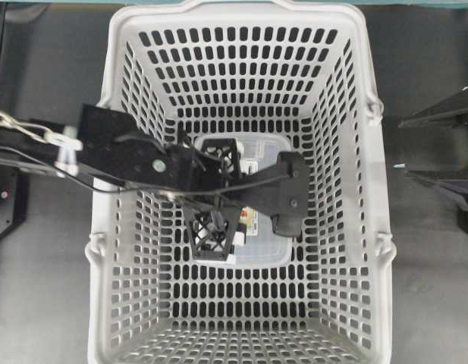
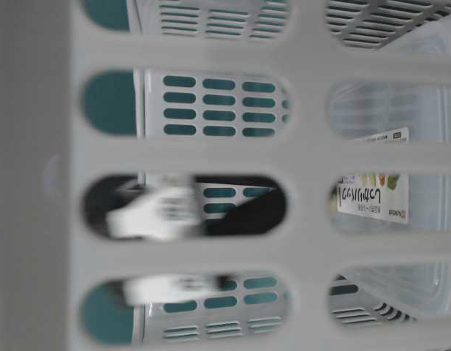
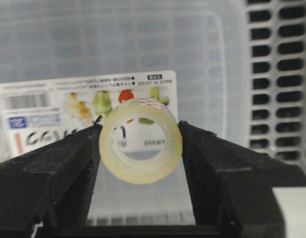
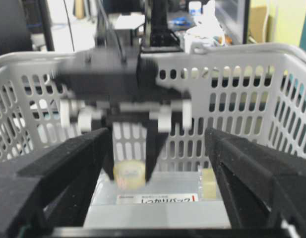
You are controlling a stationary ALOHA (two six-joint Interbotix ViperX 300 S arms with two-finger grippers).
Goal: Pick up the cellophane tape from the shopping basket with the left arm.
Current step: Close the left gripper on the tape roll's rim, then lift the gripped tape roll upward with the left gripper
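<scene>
Two fingers [image 3: 58, 173] of left end effector [image 3: 141, 163] clamped on cellophane tape [image 3: 141, 141], above clear box [image 3: 118, 49].

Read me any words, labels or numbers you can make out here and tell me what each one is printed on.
"MADE IN JAPAN": on the printed label of the clear box, behind the cellophane tape held in the left gripper.
Barcode digits and small print on that label: too small to read.
Red-and-black Japanese line on the label in the right wrist view: too blurred to read.
</scene>
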